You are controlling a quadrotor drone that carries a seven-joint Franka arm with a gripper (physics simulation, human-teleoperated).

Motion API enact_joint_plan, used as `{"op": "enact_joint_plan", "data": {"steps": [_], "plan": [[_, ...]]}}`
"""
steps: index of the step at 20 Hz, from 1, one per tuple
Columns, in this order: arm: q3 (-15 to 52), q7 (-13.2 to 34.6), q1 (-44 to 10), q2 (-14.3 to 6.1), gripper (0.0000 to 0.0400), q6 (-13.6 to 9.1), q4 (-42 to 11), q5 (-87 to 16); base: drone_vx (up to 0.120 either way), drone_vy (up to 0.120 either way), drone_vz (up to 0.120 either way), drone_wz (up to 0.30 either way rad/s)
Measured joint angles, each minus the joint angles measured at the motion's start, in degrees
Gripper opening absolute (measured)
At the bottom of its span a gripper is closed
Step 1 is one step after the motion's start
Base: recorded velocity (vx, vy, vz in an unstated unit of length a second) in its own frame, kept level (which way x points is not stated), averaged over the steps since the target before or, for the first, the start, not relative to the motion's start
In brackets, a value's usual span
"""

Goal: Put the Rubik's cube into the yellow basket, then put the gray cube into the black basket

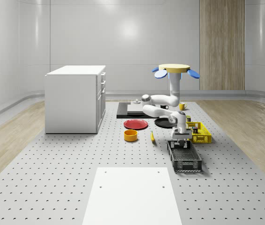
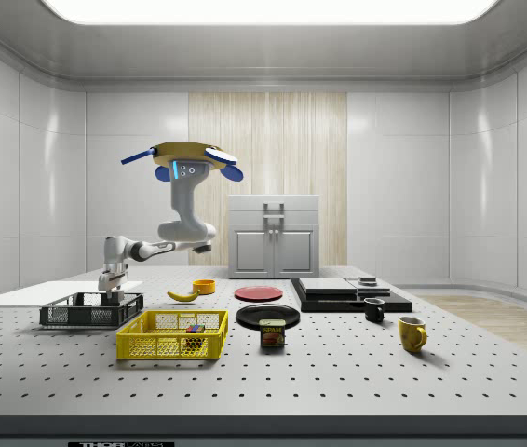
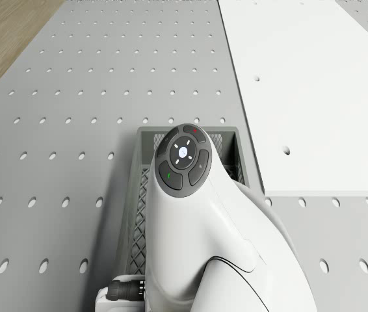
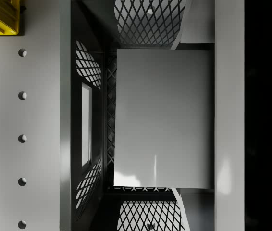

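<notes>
Gray cube (image 4: 162,118) sits clamped in the tool (image 1: 180,142), low inside the black basket (image 1: 185,159).

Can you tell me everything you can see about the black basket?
The long black mesh-walled plastic basket is a low, open-topped rectangular crate with lattice sides and solid rims. It sits flat on the gray perforated table, beside the yellow plastic basket and next to the white plate. The end effector reaches down into one end, with a plain gray cube inside its walls. Whether the cube touches the floor cannot be told.
</notes>
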Motion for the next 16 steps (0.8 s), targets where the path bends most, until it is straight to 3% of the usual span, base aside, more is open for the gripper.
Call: {"op": "enact_joint_plan", "data": {"steps": [5,16], "plan": [[0.00,0.01,-0.02,-0.06,0.0252,0.06,0.00,0.03,0.112,0.000,-0.056,0.000],[-4.82,-0.02,-1.07,0.29,0.0252,2.26,1.91,-4.40,0.000,0.000,0.000,0.000]]}}
